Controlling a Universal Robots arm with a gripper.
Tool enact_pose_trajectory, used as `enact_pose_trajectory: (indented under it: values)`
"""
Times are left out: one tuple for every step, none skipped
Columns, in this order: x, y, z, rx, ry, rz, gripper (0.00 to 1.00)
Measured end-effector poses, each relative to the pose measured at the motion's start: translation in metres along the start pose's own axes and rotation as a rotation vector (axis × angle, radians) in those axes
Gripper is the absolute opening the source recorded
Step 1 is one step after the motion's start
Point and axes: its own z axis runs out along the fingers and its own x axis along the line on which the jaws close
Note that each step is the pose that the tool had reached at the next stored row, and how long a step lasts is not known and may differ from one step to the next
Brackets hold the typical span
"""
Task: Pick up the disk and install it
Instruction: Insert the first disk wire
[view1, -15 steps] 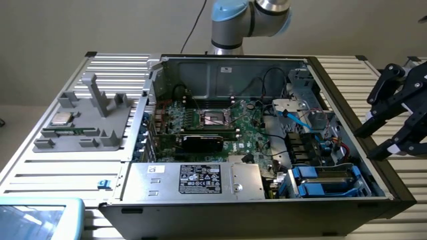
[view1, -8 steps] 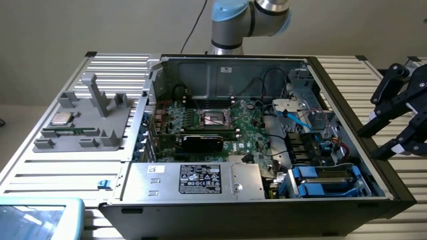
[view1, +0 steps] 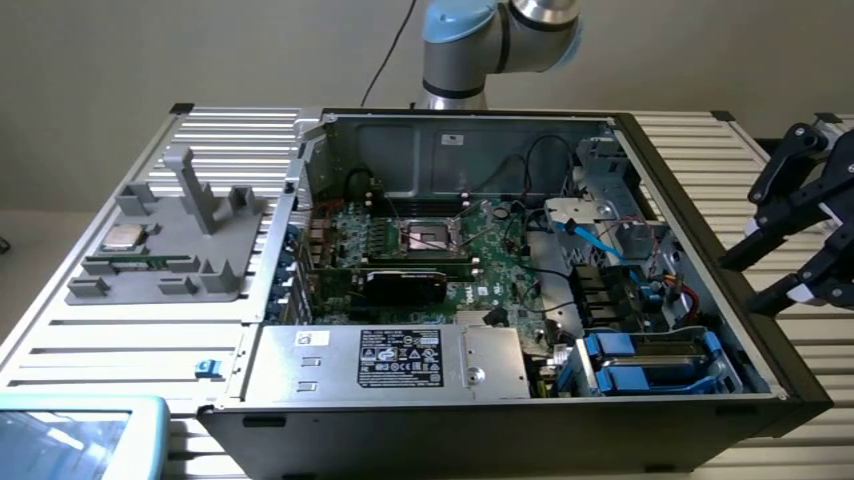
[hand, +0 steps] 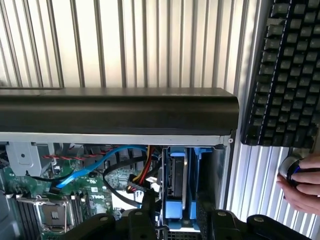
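1. An open computer case (view1: 507, 432) lies on a slatted metal table (view1: 80, 345), with its green circuit board facing up.
2. The disk (view1: 651, 362), silver-grey in a bright blue frame, sits inside the case. It is in the drive bay at the near corner on the exterior view's right. The wrist view shows it standing on edge there (hand: 177, 182).
3. The gripper (view1: 745, 285) hangs outside the case, just past its wall on the exterior view's right and near the disk's corner. Its black fingers are spread apart and grasp nothing.
4. A grey metal box (view1: 387, 362) with a black label fills the case's near edge, beside the disk on the exterior view's left.
5. A grey fixture (view1: 174, 255) rests on the table at the exterior view's left. A small square processor chip (view1: 124, 237) sits on it.
6. In the wrist view a black keyboard (hand: 290, 70) lies on the table beyond the case. A person's hand (hand: 306, 187) is beside it.
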Motion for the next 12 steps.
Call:
enact_pose_trajectory:
  values:
    - [0.0,0.0007,0.0002,0.0009,0.0105,-0.003,0.45]
    - [0.0,0.001,0.0007,0.0016,0.021,-0.006,0.45]
    - [0.0,0.0014,0.0013,0.0017,0.0292,-0.006,0.45]
    - [0.0,0.0017,0.0021,0.0018,0.0362,-0.006,0.45]
    - [0.0,0.0021,0.0031,0.0018,0.0416,-0.003,0.45]
    - [0.0,0.0025,0.0045,0.0016,0.0455,0.002,0.45]
    - [0.0,0.003,0.006,0.0011,0.0484,0.011,0.45]
    - [-0.001,0.0035,0.0078,0.0005,0.0517,0.021,0.45]
    - [-0.001,0.0041,0.0095,-0.0001,0.0549,0.032,0.45]
    - [-0.001,0.0046,0.0112,-0.0008,0.0582,0.043,0.45]
    - [-0.001,0.0051,0.0129,-0.0015,0.0619,0.055,0.45]
    - [-0.001,0.0056,0.0147,-0.0023,0.0659,0.068,0.45]
